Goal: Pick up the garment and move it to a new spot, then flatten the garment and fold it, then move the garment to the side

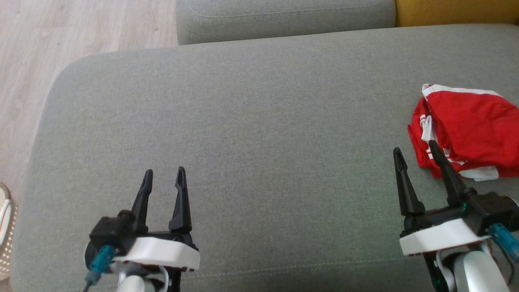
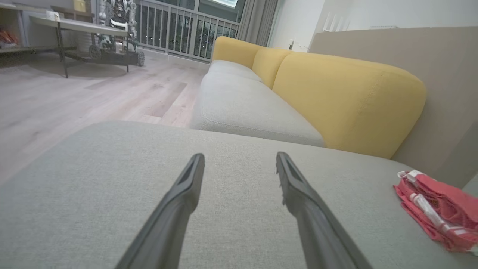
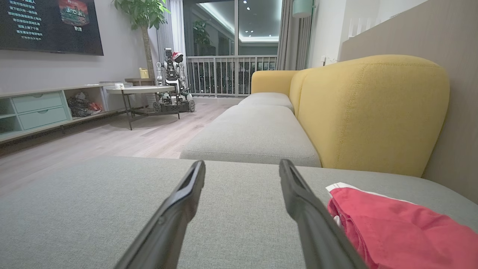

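Red garment lies, seemingly folded, on grey cushion.

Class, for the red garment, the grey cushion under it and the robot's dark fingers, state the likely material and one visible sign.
Red garment: thin, smooth knit, probably synthetic sportswear; it lies in soft folds, with white trim.
Grey cushion: matte woven upholstery; speckled weave, stitched seam.
Dark fingers: likely moulded plastic; rigid, with a dull sheen.
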Robot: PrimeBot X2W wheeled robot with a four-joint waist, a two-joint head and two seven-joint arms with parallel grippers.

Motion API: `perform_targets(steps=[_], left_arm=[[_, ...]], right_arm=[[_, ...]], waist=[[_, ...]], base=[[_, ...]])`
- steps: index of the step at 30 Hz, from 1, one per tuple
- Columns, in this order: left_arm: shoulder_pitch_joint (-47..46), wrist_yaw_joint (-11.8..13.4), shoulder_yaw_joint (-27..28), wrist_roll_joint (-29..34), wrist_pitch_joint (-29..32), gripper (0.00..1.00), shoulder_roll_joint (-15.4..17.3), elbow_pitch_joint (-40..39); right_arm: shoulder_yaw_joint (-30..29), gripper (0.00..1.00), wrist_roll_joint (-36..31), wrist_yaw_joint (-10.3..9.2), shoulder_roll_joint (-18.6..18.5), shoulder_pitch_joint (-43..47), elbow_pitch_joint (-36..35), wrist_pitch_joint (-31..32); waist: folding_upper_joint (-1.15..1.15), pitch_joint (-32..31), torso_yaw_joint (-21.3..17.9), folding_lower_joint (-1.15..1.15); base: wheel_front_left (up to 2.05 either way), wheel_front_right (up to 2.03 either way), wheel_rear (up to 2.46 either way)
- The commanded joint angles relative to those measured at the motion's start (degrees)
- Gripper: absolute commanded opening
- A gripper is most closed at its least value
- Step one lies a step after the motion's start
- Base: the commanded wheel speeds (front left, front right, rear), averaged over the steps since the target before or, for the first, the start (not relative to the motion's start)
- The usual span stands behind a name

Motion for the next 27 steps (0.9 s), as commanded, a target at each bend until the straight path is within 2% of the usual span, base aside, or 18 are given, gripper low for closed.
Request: perform_targets(steps=[1, 11, 20, 21, 27], left_arm=[[-1.33, -0.5, 2.34, -1.14, -0.28, 1.0, 0.05, -2.01], [-1.05, -2.4, 3.3, -5.01, -0.28, 1.0, 0.05, -1.42], [-1.16, -2.17, 3.57, -5.55, -0.28, 1.0, 0.05, -1.21], [0.29, -2.42, 1.55, -5.49, 0.01, 0.0, 0.0, 0.61], [1.43, -2.52, 1.57, -6.35, 0.2, 0.0, 0.01, 4.03]], right_arm=[[1.26, 1.0, -0.25, -0.02, 0.03, -1.4, -2.01, -0.38], [1.05, 1.0, -0.24, -0.02, 0.03, -1.37, -1.95, -0.38], [1.49, 1.0, 0.28, -0.02, 0.03, -1.63, -1.4, -0.38], [0.18, 0.0, 0.06, 0.0, 0.01, 0.0, 0.42, 0.01], [0.49, 0.0, 1.1, 0.0, 0.0, 0.92, 4.06, 0.19]], waist=[[0.0, -0.01, 0.01, 0.0], [0.0, 0.08, 0.3, 0.0], [0.0, 0.26, 0.45, 0.0], [0.0, 0.26, 0.46, 0.0], [0.0, 0.24, 0.43, 0.0]], base=[[0.0, 0.0, 0.0], [0.0, 0.0, 0.0], [0.0, 0.0, 0.0], [0.0, 0.0, 0.0], [0.0, 0.0, 0.0]])
